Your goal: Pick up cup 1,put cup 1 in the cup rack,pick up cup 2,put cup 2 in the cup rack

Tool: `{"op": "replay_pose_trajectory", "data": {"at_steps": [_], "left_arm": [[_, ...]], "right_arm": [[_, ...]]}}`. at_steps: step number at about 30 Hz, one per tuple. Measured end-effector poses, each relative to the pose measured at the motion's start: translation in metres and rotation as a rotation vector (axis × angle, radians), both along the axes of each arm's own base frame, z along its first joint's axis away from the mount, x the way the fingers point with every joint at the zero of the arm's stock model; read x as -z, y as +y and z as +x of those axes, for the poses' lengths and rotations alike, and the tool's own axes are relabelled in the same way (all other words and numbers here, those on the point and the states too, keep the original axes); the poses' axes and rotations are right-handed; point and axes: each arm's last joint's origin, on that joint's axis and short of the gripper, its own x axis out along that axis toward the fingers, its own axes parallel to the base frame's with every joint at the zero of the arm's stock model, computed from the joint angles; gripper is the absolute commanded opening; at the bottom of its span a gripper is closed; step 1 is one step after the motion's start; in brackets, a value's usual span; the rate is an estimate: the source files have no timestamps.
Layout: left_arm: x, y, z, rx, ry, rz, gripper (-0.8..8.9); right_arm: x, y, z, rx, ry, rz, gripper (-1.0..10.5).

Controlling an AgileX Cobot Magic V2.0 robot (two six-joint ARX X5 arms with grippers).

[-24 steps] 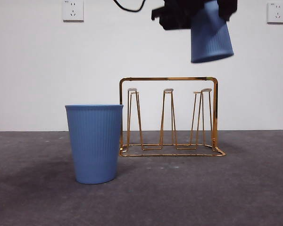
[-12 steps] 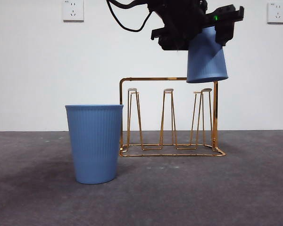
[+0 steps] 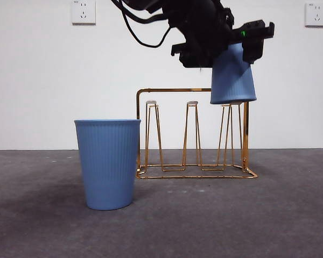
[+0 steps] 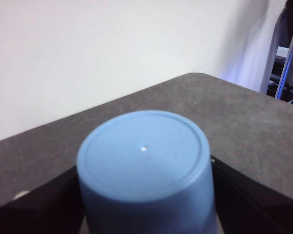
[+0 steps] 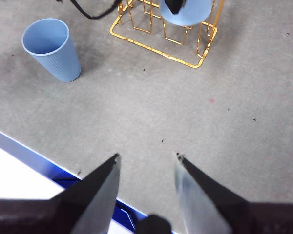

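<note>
Left gripper (image 3: 226, 51) grasping an upside-down blue cup (image 3: 233, 75) over the gold cup rack (image 3: 196, 134) (its right-end pegs), second blue cup (image 3: 107, 164) upright at the rack's nine o'clock, right gripper (image 5: 146, 168) part open, holding nothing, high over grey table (image 5: 195, 112), only its wrist view showing both cups from above.

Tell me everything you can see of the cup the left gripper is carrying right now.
The carried cup is a blue ribbed tumbler, plastic by its look, wider at the mouth than at the base. It is upside down, slightly tilted, mouth toward the table, its flat round base facing the left wrist camera. The left gripper clamps its base end from both sides. It hangs over the end of the cup rack farthest from the standing cup, its rim level with the pegs' tops.
</note>
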Motion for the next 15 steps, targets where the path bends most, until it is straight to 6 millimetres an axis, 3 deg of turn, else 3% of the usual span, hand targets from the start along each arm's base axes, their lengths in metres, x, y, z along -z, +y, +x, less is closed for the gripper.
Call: {"op": "replay_pose_trajectory", "data": {"at_steps": [15], "left_arm": [[0.034,-0.007,0.008,-0.001,0.077,0.044,-0.07]], "right_arm": [[-0.003,0.001,0.002,0.000,-0.032,0.019,1.9]]}}
